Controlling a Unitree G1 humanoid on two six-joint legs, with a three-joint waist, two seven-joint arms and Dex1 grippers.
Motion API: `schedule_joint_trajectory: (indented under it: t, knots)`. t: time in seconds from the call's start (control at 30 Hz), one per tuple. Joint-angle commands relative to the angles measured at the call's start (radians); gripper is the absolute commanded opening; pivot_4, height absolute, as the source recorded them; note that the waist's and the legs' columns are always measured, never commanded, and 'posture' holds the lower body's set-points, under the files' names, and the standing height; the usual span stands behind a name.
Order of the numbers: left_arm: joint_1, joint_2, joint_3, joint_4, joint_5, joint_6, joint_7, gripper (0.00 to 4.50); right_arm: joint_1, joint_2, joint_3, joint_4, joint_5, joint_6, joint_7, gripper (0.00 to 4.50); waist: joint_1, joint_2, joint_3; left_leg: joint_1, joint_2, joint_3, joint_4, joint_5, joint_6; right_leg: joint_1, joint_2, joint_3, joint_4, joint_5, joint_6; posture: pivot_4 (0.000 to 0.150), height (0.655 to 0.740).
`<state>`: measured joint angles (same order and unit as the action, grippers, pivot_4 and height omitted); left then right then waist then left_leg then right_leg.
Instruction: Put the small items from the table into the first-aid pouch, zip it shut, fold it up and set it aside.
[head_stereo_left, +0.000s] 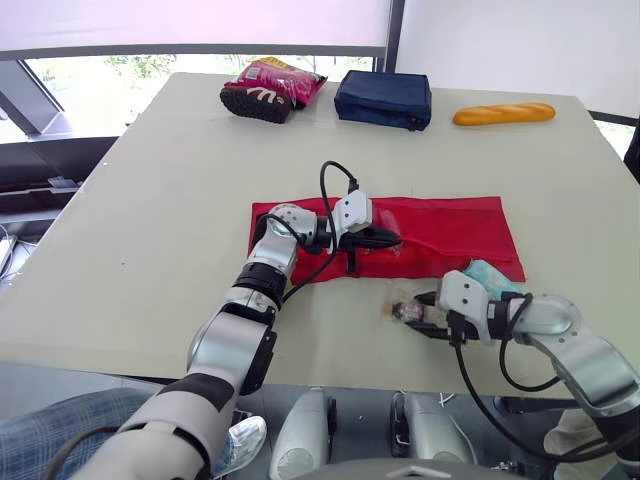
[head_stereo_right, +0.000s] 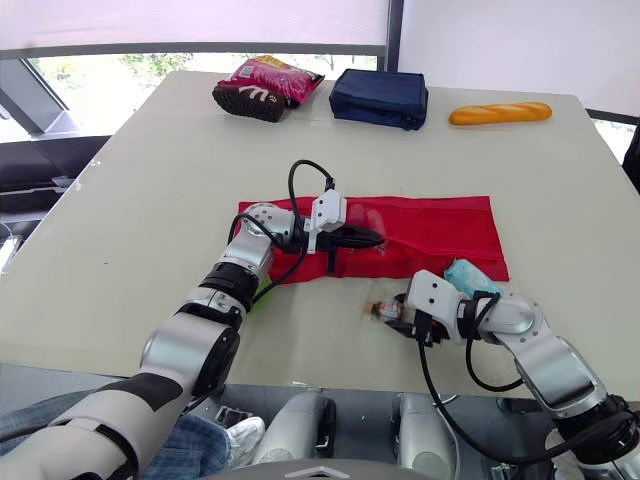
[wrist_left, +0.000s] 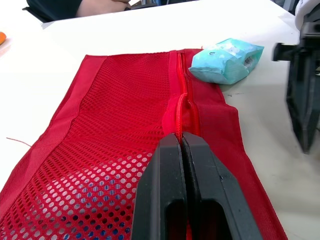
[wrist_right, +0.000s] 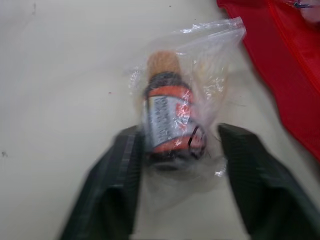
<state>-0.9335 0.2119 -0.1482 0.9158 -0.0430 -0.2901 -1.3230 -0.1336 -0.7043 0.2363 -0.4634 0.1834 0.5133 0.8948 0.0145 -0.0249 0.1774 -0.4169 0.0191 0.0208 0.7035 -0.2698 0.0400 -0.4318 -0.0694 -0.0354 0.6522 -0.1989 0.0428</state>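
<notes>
The red mesh first-aid pouch (head_stereo_left: 450, 225) lies flat in the middle of the table. My left gripper (head_stereo_left: 385, 238) rests on it, its fingers (wrist_left: 167, 165) shut on the pouch's zipper line (wrist_left: 179, 95). A teal packet (head_stereo_left: 490, 278) lies on the pouch's near right corner and shows again in the left wrist view (wrist_left: 227, 60). A small dark bottle with an orange label, inside a clear plastic bag (wrist_right: 170, 120), lies on the table just in front of the pouch. My right gripper (wrist_right: 180, 145) is open, one finger on each side of the bagged bottle (head_stereo_left: 402, 311).
Along the far edge lie a navy pouch (head_stereo_left: 384, 98), a baguette (head_stereo_left: 504, 114), a pink snack bag (head_stereo_left: 290, 78) and a dark brown item (head_stereo_left: 256, 102). A person's hand (wrist_left: 102, 6) rests beyond the table. The near table edge runs just in front of my right gripper.
</notes>
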Motion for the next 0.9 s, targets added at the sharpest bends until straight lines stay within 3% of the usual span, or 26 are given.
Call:
schedule_joint_trajectory:
  t: [0.03,0.27,0.5,0.9]
  knots:
    - [-0.013,-0.002,0.008,-0.02,-0.019,-0.012,-0.001,0.0,0.039,-0.013,-0.088,-0.093,0.068,0.045,-0.011,0.96,0.001,0.0,0.0,0.0,0.0,0.0,0.0,0.0,0.0,0.0,0.0,0.0,0.0,0.0,0.0,0.15,0.7164]
    - [-0.01,-0.008,0.007,-0.023,-0.024,-0.011,-0.007,0.0,0.054,0.09,-0.195,-0.219,0.133,0.288,-0.223,0.96,-0.001,0.0,0.0,0.0,0.001,0.0,0.0,0.0,0.0,0.0,0.0,0.0,0.001,0.0,0.0,0.15,0.7164]
    - [-0.017,-0.021,0.009,-0.019,-0.028,-0.012,-0.014,0.0,-0.056,0.193,-0.161,-0.208,0.098,0.564,-0.433,0.96,0.001,0.0,0.0,-0.001,0.0,0.0,0.0,0.0,0.0,-0.001,0.0,0.0,0.001,0.001,-0.001,0.15,0.7164]
    - [-0.003,-0.04,0.003,-0.033,-0.039,-0.008,-0.019,0.0,-0.18,0.465,-0.266,-0.12,0.069,0.708,-0.7,0.96,-0.001,0.0,0.0,-0.001,0.0,0.0,0.0,0.0,0.0,-0.001,0.0,0.0,0.001,0.001,-0.001,0.15,0.7164]
